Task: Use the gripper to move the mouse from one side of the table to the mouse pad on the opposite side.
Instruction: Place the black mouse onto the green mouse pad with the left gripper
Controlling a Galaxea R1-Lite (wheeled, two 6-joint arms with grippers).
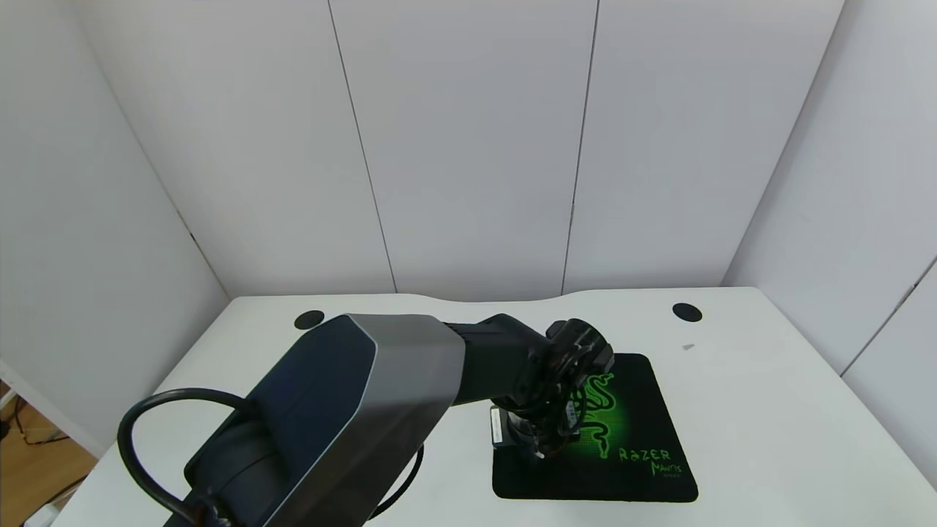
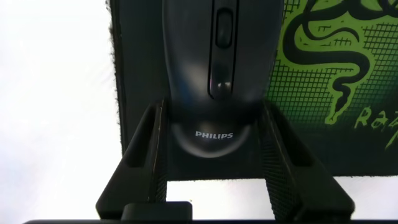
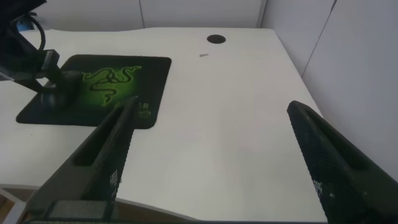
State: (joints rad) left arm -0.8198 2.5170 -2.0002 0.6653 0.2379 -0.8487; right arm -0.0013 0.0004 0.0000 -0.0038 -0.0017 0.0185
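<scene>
Mouse [image 2: 214,68] clamped between my left gripper's [image 2: 214,134] jaws, resting on the Razer mouse pad [image 1: 637,432], my right gripper [image 3: 211,162] spread wide, idle above the white table [image 3: 217,118].

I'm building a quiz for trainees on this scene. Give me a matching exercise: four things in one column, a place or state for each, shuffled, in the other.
Things:
1. mouse
2. mouse pad
3. left end effector
4. right end effector

Places or states:
A. open, held above the table, off the pad
B. lying on the table, green emblem up
C. fingers on either side of the mouse
D. on the pad, between two fingers

Pairs: 1-D, 2-B, 3-C, 4-A
</scene>
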